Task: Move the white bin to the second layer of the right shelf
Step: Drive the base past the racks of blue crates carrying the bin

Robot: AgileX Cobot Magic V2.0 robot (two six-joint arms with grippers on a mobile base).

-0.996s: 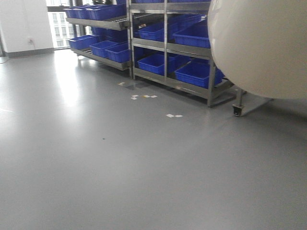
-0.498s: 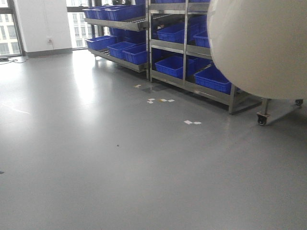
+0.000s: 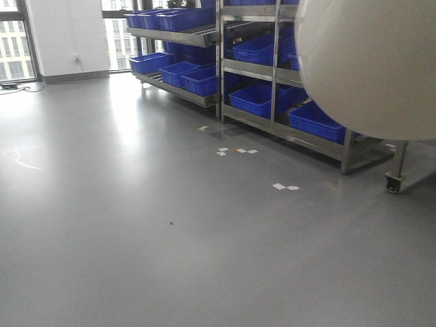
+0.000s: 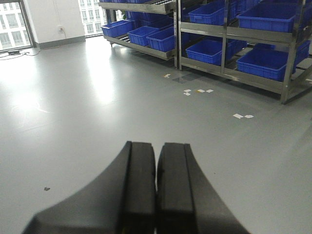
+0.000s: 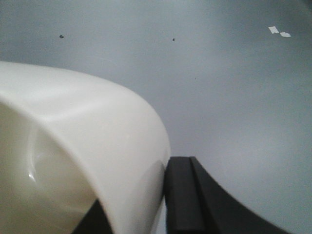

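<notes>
Leftmost, the left gripper (image 4: 156, 187) is pressed closed on nothing above the floor (image 4: 73, 97). Ahead, the right shelf second layer (image 3: 255, 69) lies beyond and left of the white bin (image 3: 371, 68) — held aloft, its wall pinched by the right gripper (image 5: 141, 204), the nearer arm.

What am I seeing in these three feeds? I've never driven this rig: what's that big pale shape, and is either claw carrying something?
It is a two-armed robot on a mobile base. The front camera looks across a grey floor at steel racks holding blue crates; the pale shape at its upper right is the white bin, close to the lens. The right wrist camera shows why: the right gripper pinches the bin's wall, one finger outside, one inside. The left wrist camera looks past the left gripper, closed on nothing. Small white markers lie on the floor near the racks.
</notes>
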